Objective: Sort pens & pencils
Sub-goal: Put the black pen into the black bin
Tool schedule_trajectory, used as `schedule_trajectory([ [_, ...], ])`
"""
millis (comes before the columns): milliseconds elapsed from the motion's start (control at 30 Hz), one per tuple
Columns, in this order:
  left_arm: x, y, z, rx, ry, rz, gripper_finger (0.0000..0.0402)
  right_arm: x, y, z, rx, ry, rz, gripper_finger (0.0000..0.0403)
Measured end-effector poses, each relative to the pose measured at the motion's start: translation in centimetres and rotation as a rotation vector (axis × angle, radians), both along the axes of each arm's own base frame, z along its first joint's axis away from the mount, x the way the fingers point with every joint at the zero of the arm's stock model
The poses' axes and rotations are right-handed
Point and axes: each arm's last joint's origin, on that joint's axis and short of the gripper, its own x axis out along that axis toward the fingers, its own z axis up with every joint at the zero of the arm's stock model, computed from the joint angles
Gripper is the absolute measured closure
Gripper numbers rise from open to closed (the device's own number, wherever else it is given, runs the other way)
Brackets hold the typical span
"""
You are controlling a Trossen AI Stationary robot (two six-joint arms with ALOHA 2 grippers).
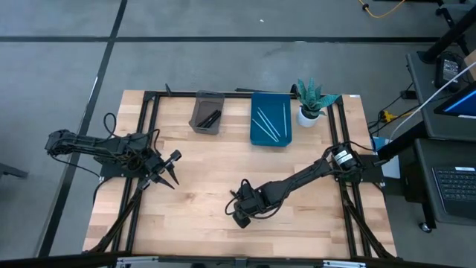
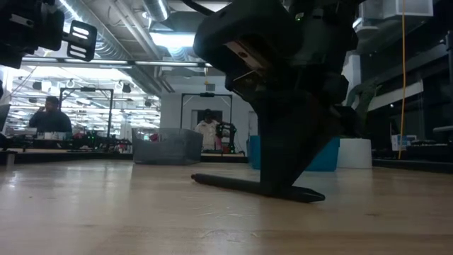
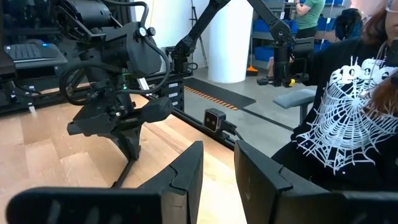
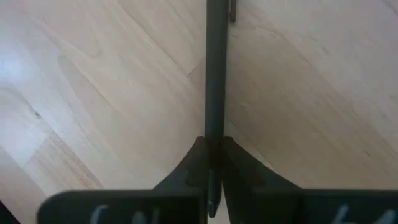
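Observation:
A black pen [image 2: 226, 183] lies on the wooden table [image 1: 201, 201] near its front middle, and my right gripper [image 1: 241, 215] stands over it, shut on it. The grey bin [image 1: 207, 112] at the table's far side holds black pens. The blue tray [image 1: 271, 119] beside it holds pale pencils. My left gripper [image 1: 171, 177] waits open at the table's left, level above the wood and holding nothing. My right gripper pinches the black pen's shaft [image 4: 215, 127] between its two fingers, nearer one end than the middle; a short stub [image 4: 213, 205] shows behind the fingers. The fingers [image 2: 283, 173] come steeply from above and lie across the pen. The pen lies flat on the table.
A potted plant [image 1: 311, 100] stands at the far right corner beside the blue tray. A person in a black printed shirt [image 3: 348, 124] sits close beyond the table's edge. Bare wood lies between the two arms and in front of the bin and tray.

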Motion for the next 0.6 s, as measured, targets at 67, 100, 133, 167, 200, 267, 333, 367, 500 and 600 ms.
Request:
schedule_trajectory([
  [67, 0.0, 0.0, 0.0, 0.000, 0.000, 0.000, 0.0316, 0.1, 0.0, 0.0, -0.006, -0.011, 0.022, 0.0379],
  [100, 0.0, 0.0, 0.0, 0.000, 0.000, 0.000, 0.0316, 0.1, 0.1, 0.0, -0.009, -0.023, 0.038, 0.0379],
  [133, 0.0, 0.0, 0.0, 0.000, 0.000, 0.000, 0.0316, 0.2, 0.1, 0.0, -0.012, -0.034, 0.044, 0.0379],
  [167, 0.0, 0.0, 0.0, 0.000, 0.000, 0.000, 0.0316, 0.2, 0.2, 0.0, -0.013, -0.042, 0.051, 0.0379],
  [200, 0.0, 0.0, 0.0, 0.000, 0.001, 0.000, 0.0316, 0.3, 0.2, 0.0, -0.013, -0.052, 0.063, 0.0379],
  [267, 0.0, 0.0, 0.0, 0.000, 0.002, 0.000, 0.0316, 0.5, 0.3, 0.0, -0.014, -0.071, 0.081, 0.0379],
  [333, 0.0, 0.0, -0.1, 0.000, 0.009, 0.000, 0.0316, 0.6, 0.3, 0.0, -0.030, -0.091, 0.092, 0.0379],
  [367, 0.0, 0.0, -0.1, 0.000, 0.012, 0.000, 0.0316, 0.7, 0.3, 0.0, -0.039, -0.104, 0.101, 0.0379],
  [500, 0.0, 0.0, -0.1, 0.005, 0.010, -0.001, 0.0316, 1.1, 0.4, 0.4, -0.062, -0.148, 0.132, 0.0380],
  [600, 0.0, 0.0, -0.1, 0.005, 0.010, -0.001, 0.0316, 1.4, 0.5, 1.3, -0.102, -0.183, 0.164, 0.0381],
])
